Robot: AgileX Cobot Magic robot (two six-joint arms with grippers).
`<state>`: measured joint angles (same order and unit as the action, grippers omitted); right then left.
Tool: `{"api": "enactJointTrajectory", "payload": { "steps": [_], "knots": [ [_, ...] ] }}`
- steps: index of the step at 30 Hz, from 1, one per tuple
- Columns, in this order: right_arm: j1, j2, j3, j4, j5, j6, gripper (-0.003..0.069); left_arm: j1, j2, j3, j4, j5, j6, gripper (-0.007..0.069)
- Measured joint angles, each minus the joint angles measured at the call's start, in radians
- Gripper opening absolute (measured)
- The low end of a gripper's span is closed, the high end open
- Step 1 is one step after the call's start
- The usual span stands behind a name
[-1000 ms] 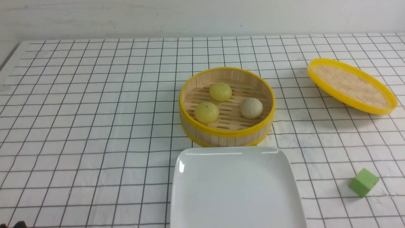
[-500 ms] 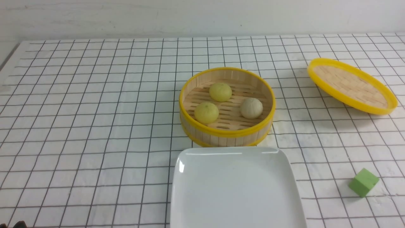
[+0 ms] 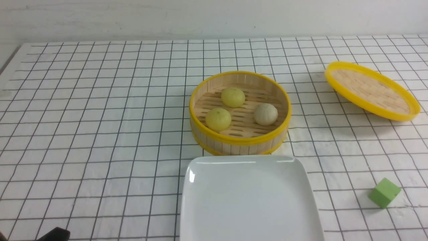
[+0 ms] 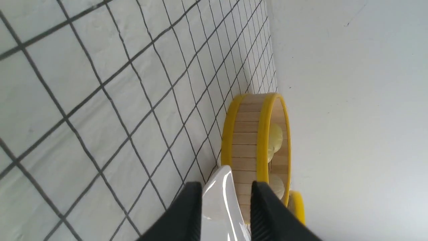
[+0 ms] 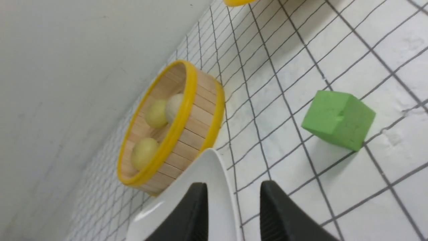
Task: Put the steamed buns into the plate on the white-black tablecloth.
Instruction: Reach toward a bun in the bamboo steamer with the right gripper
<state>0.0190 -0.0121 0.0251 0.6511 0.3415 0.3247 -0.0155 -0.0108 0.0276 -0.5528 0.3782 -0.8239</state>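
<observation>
Three steamed buns sit in a round bamboo steamer (image 3: 239,140): two pale yellow ones (image 3: 233,97) (image 3: 218,119) and a beige-white one (image 3: 265,114). The white square plate (image 3: 249,197) lies empty just in front of the steamer on the white-black tablecloth (image 3: 100,117). A dark tip of my left gripper (image 3: 53,234) shows at the front left corner. In the left wrist view the left gripper (image 4: 225,187) is open and empty, facing the plate (image 4: 220,201) and steamer (image 4: 247,134). My right gripper (image 5: 234,187) is also open and empty, near the plate's edge (image 5: 200,174).
The steamer's yellow-rimmed woven lid (image 3: 371,90) rests tilted at the back right. A green cube (image 3: 384,192) lies right of the plate, and it shows near the right gripper in the right wrist view (image 5: 337,118). A white wall backs the table.
More of my left gripper has come into the front view at the bottom left corner. The buns, steamer, plate, lid and cube have not moved.
</observation>
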Motion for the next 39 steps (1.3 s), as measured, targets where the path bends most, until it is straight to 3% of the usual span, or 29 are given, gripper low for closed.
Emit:
{"api": "enactJointTrajectory", "payload": {
  "steps": [7, 9, 11, 12, 14, 19, 21, 25, 27, 28, 30, 34, 39],
  "knots": [
    [0.0, 0.0, -0.029, 0.013, -0.007, -0.013, 0.0201, 0.0, -0.001, -0.006, -0.009, -0.032, 0.01, 0.0223],
    [0.0, 0.004, -0.135, -0.041, 0.002, -0.074, 0.0116, 0.0, -0.001, -0.097, -0.006, 0.033, 0.156, 0.0169],
    [0.0, 0.019, -0.183, -0.077, 0.008, -0.101, 0.0077, 0.0, 0.0, -0.162, 0.009, 0.075, 0.219, 0.0127],
    [0.0, 0.068, -0.253, -0.144, 0.028, -0.138, 0.0025, 0.0, 0.016, -0.23, 0.033, 0.128, 0.287, 0.0078],
    [0.0, 0.158, -0.338, -0.263, 0.092, -0.184, -0.0008, 0.0, 0.091, -0.336, 0.077, 0.233, 0.339, 0.002],
    [0.0, 0.51, -0.507, -0.525, 0.394, -0.211, -0.0001, 0.0, 0.396, -0.518, 0.203, 0.582, 0.43, 0.0002],
    [0.0, 0.67, -0.55, -0.493, 0.48, -0.234, 0.0002, 0.0, 0.506, -0.569, 0.23, 0.692, 0.501, 0.0002],
    [0.007, 0.87, -0.607, -0.269, 0.508, -0.39, 0.0004, 0.0, 0.635, -0.622, 0.239, 0.735, 0.576, 0.0002],
    [0.047, 1.005, -0.659, -0.049, 0.504, -0.605, 0.0004, 0.0, 0.716, -0.647, 0.237, 0.727, 0.61, 0.0002],
    [0.051, 1.016, -0.664, -0.049, 0.504, -0.621, 0.0004, 0.0, 0.726, -0.648, 0.236, 0.726, 0.613, 0.0002],
    [0.124, 1.157, -0.738, 0.088, 0.484, -0.773, 0.0007, 0.0, 0.788, -0.65, 0.234, 0.704, 0.633, 0.0002],
    [0.213, 1.325, -0.864, 0.087, 0.419, -0.812, 0.0016, 0.0, 0.846, -0.65, 0.234, 0.691, 0.639, 0.0004],
    [0.314, 1.54, -1.121, -0.092, 0.36, -0.707, 0.0055, 0.0, 0.89, -0.652, 0.239, 0.691, 0.641, 0.0013]
  ]
}}
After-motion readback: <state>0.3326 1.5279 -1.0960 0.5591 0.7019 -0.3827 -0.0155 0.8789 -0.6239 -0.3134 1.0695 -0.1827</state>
